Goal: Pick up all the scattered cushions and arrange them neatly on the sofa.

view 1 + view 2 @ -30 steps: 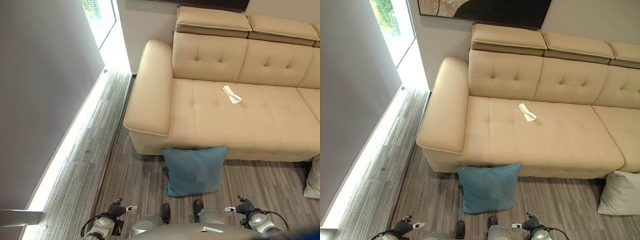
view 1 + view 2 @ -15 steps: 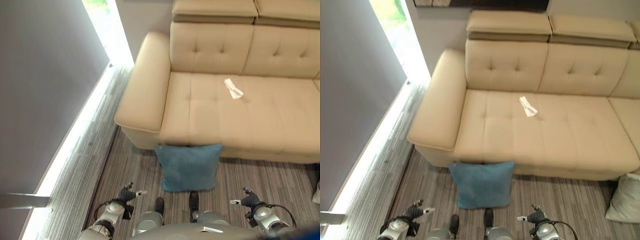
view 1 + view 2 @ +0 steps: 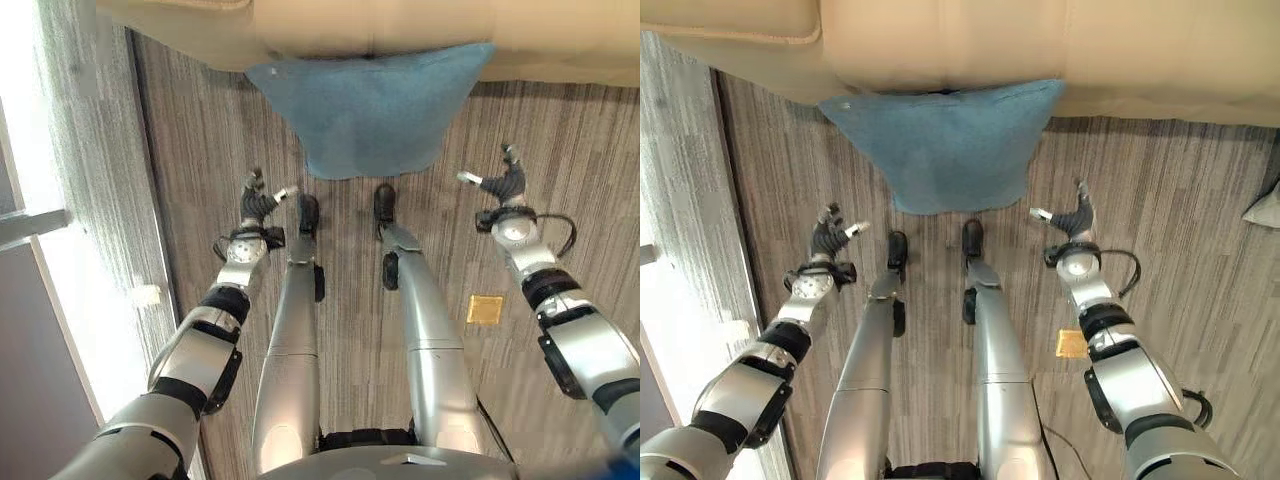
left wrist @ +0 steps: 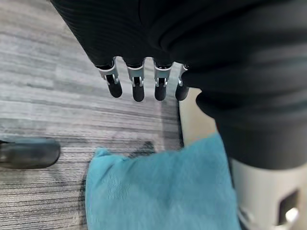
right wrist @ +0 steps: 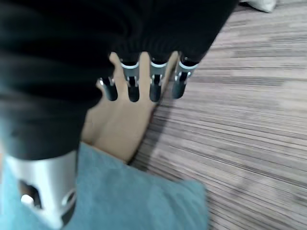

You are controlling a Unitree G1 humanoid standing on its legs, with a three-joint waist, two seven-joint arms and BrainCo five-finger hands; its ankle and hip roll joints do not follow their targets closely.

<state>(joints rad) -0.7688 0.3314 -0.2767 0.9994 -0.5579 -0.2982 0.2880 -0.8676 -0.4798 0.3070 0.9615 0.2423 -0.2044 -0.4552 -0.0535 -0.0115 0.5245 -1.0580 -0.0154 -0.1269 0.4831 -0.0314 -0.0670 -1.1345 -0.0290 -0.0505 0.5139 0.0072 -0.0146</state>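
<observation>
No readable writing anywhere; a small square yellow-brown tag [image 3: 485, 309] lies on the grey striped carpet floor [image 3: 190, 150], print too small to tell. Left hand [image 3: 258, 205] and right hand [image 3: 500, 182] both hover low over the carpet, well apart, fingers straight and relaxed, thumbs out, holding nothing. In the wrist views the left fingertips [image 4: 138, 92] and right fingertips [image 5: 132, 92] point toward the sofa base, touching nothing. Between and just beyond the hands, the square teal-blue fabric cushion [image 3: 370, 110] stands on the floor, tilted, its top edge leaning against the front of the beige leather sofa [image 3: 940, 40]; surface plain, soft, slightly mottled. Far right, the corner of a pale grey-white cushion [image 3: 1265, 207] rests on the carpet, well apart from the blue one. Bright window strip [image 3: 15, 120] along the left wall.
</observation>
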